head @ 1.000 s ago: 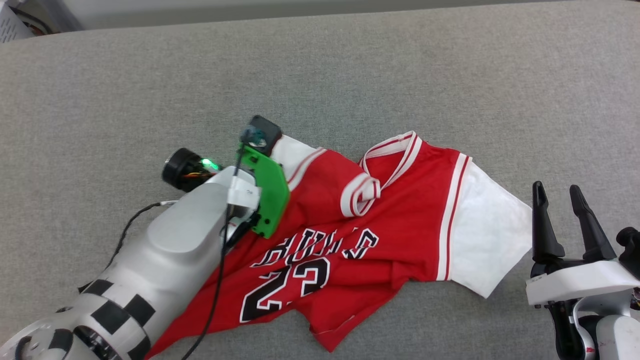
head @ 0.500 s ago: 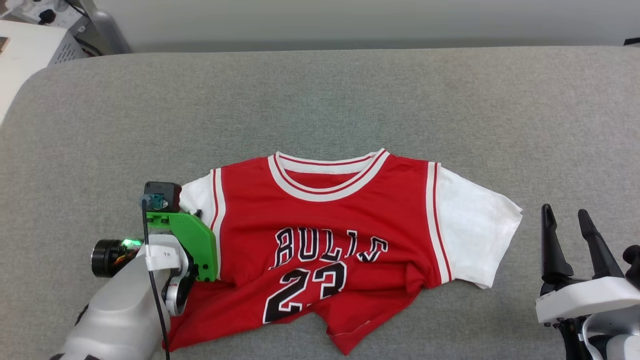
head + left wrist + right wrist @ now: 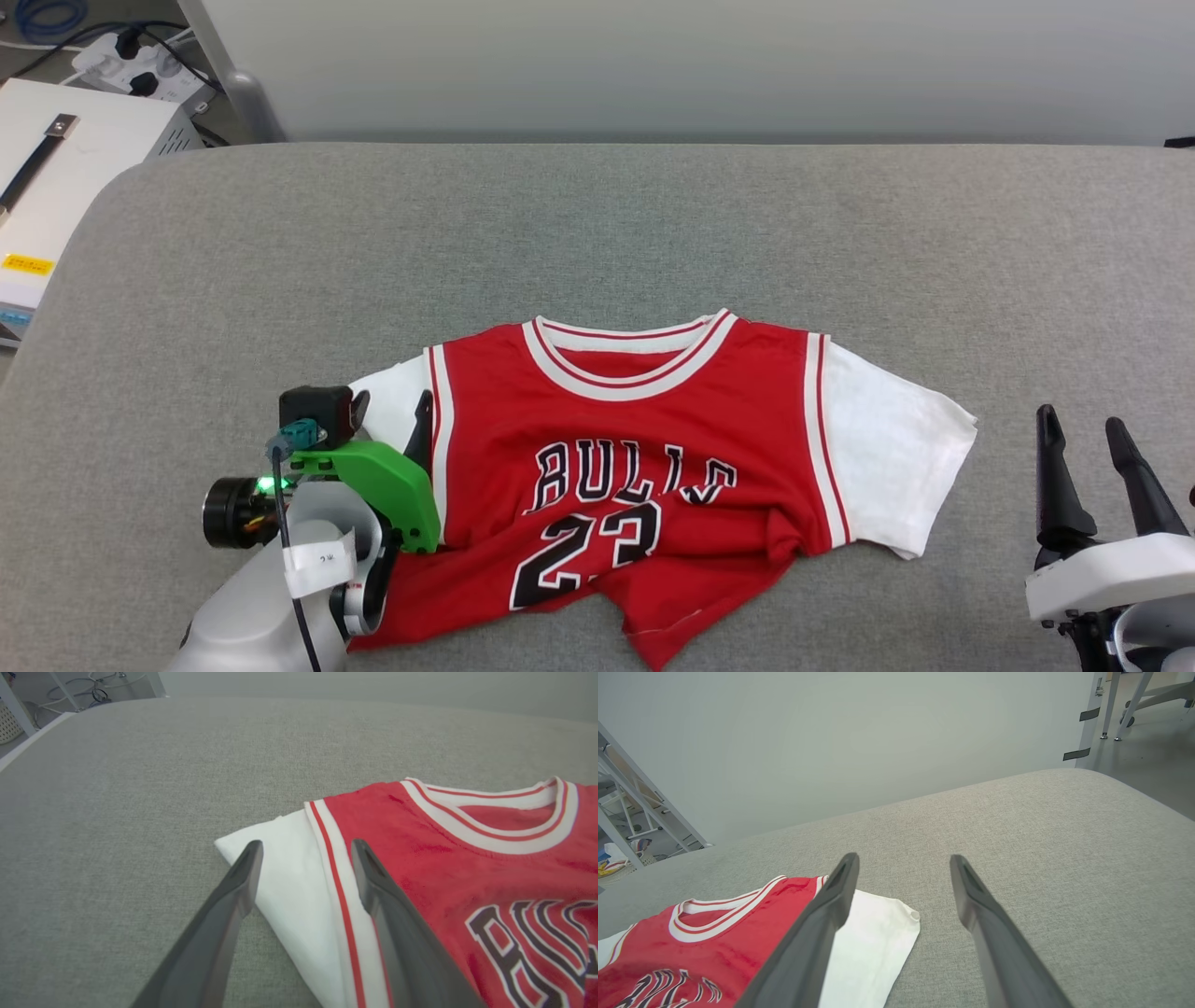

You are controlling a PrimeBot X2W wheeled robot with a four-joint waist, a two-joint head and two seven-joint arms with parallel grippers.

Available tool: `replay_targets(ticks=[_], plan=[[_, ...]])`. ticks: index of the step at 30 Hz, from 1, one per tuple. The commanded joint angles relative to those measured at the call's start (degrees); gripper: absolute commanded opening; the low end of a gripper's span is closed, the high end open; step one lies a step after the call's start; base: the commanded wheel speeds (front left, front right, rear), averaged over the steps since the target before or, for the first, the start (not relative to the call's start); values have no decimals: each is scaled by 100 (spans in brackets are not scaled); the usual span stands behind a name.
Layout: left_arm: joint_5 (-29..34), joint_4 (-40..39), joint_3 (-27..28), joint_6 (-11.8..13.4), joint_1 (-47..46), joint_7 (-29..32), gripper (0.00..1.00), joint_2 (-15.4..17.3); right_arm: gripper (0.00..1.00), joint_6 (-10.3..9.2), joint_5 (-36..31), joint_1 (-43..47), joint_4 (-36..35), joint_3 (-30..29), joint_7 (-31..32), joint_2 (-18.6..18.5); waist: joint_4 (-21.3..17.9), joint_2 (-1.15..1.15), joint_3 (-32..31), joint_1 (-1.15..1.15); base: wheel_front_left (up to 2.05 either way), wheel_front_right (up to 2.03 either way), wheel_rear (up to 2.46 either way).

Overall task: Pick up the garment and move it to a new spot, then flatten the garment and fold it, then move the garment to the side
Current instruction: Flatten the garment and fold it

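Red garment [image 3: 644, 485] laid front-up on grey padded surface [image 3: 597, 233], approx. centre, collar toward far edge, lower hem rumpled. L gripper [image 3: 306, 847] seen above white sleeve at robot's L, fingers spread apart, nothing gripped; contact w/ cloth can't be told. R gripper [image 3: 1083, 425] held off the cloth, just beside opp. sleeve, fingers likewise apart. White box [image 3: 56, 168] noted far L, off surface.

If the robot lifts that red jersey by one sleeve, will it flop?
Probably: the garment lies limp, its hem rumpled. It looks thin, so likely light. It may drag on the textured grey surface.
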Motion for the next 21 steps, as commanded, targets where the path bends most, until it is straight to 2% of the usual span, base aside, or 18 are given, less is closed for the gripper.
replay_targets(ticks=[1,6,11,16,21], plan=[[200,-316,176,102,137,-31,100,81,100,-4,14,68,-45,-41,47,-8,54,0,-21,0,0,0,0],[886,-1684,896,371,652,-35,100,264,100,-4,-48,122,-99,-151,258,-43,147,0,-13,0,0,0,0],[1298,-2615,1362,544,1176,-36,100,287,100,-4,13,115,69,-332,644,-166,200,0,-4,0,0,0,0],[1555,-3241,1599,666,1556,-36,100,253,100,-4,189,67,515,-502,1442,-443,262,0,36,0,0,0,0],[1700,-3573,1646,708,1736,-36,100,211,100,-4,485,-70,670,-326,2322,-740,380,0,118,0,0,0,0]])
